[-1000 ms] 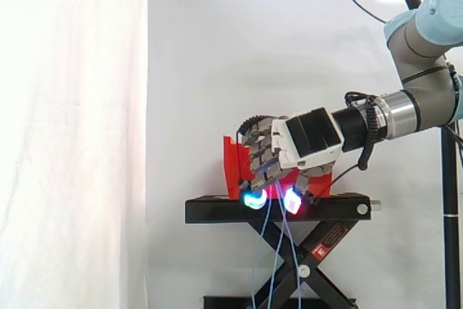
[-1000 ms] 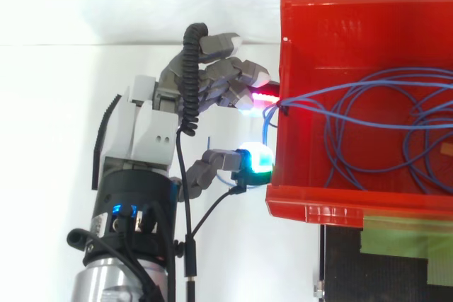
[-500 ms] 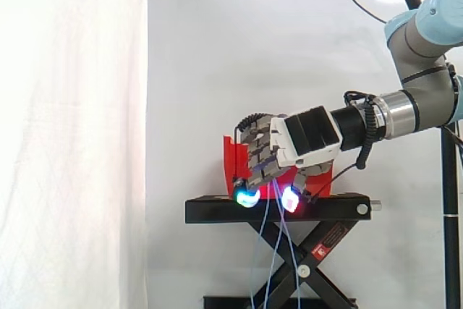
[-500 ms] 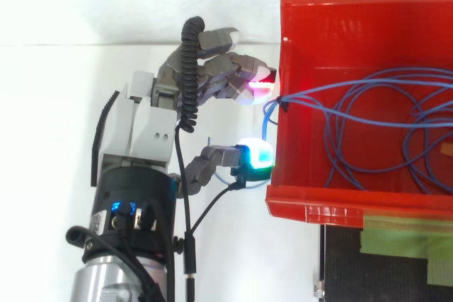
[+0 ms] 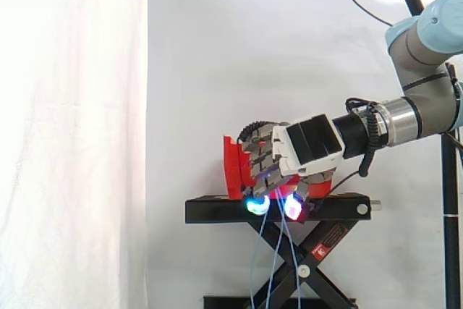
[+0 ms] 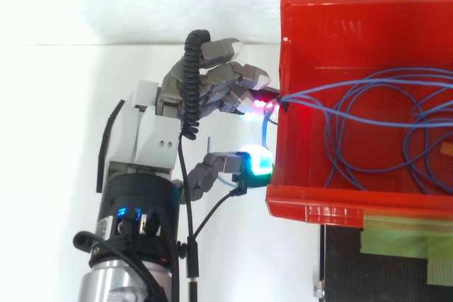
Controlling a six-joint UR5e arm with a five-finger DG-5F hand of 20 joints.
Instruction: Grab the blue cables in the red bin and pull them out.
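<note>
The red bin (image 6: 311, 19) holds several loops of blue cables (image 6: 368, 114). Strands of them cross its left wall and drop over the edge. My hand (image 6: 152, 139) sits just outside that wall, its fingers (image 6: 241, 76) curled onto the strands where they leave the bin, with the thumb's glowing pad close below. In the side view the hand (image 5: 307, 146) is in front of the bin (image 5: 233, 168), and the blue cables (image 5: 269, 265) hang from it down past the stand.
The bin rests on a black scissor stand (image 5: 217, 211) before a white curtain. A green and black surface (image 6: 396, 259) lies below the bin in the top view. A camera mast (image 5: 450, 200) stands at the side view's right edge.
The fingers have stayed near the cable strands at the bin's wall. The hand has barely moved in the side view.
</note>
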